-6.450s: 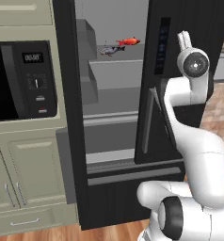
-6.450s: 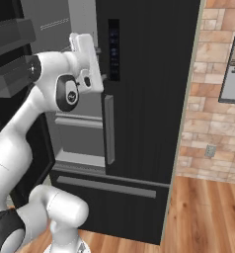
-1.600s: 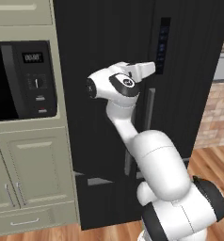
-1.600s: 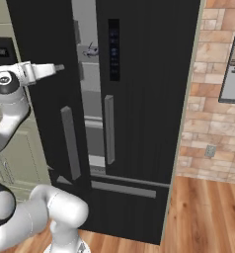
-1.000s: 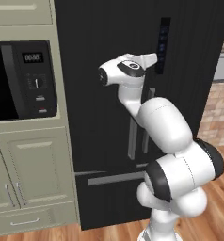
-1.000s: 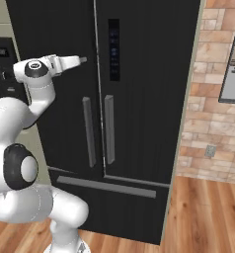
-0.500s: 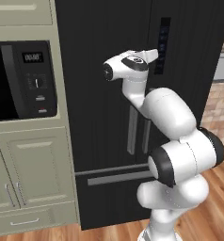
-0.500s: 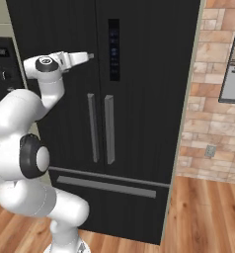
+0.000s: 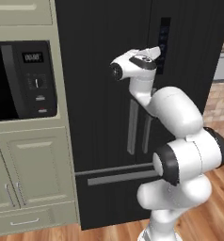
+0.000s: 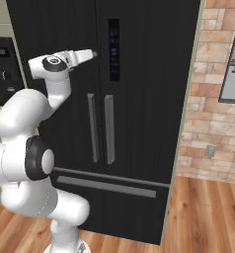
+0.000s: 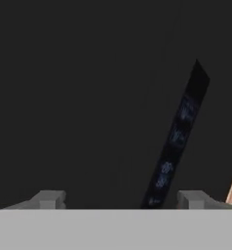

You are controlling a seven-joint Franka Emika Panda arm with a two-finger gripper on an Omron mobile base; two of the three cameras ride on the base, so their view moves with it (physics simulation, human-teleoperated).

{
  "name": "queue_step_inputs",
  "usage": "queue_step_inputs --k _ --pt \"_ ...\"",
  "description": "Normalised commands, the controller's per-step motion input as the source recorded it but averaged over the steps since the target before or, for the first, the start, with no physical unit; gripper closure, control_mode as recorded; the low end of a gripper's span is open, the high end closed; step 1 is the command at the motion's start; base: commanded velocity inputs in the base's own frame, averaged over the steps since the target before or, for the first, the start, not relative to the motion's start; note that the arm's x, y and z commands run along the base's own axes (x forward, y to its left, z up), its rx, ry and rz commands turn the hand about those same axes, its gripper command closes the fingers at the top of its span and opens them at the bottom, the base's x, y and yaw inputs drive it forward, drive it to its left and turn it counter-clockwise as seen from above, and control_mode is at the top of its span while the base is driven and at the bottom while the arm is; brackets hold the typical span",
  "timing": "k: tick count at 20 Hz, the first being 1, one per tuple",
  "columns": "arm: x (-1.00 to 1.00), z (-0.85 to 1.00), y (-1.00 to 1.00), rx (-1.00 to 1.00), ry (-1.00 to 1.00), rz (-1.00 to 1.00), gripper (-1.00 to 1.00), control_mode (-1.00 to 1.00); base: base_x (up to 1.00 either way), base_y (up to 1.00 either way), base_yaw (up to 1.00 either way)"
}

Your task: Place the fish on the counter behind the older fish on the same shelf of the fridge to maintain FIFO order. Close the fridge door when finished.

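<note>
The gripper (image 11: 120, 199) is held up high right in front of the fridge (image 10: 144, 59), fingertips (image 11: 48, 199) spread well apart with nothing pinched between them. Just past it, the fridge door (image 9: 104, 94) is seen fully closed, both grey handles (image 10: 100, 129) side by side. A microwave (image 9: 20, 80) is set in the cabinets beside it. The fish is hidden, so its spot can't be told.

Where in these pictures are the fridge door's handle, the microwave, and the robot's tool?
fridge door handle (image 10: 92, 127), right base view, middle of the left grey bar.
microwave (image 9: 33, 80), left base view, its control panel.
tool (image 11: 120, 199), hand view, midway between the two fingertips.
</note>
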Motion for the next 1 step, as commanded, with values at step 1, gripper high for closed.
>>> queue_step_inputs --k 1 --pt "0.38 -0.11 -0.2 0.0 0.0 0.03 -1.0 -1.0 0.0 0.0 0.0"
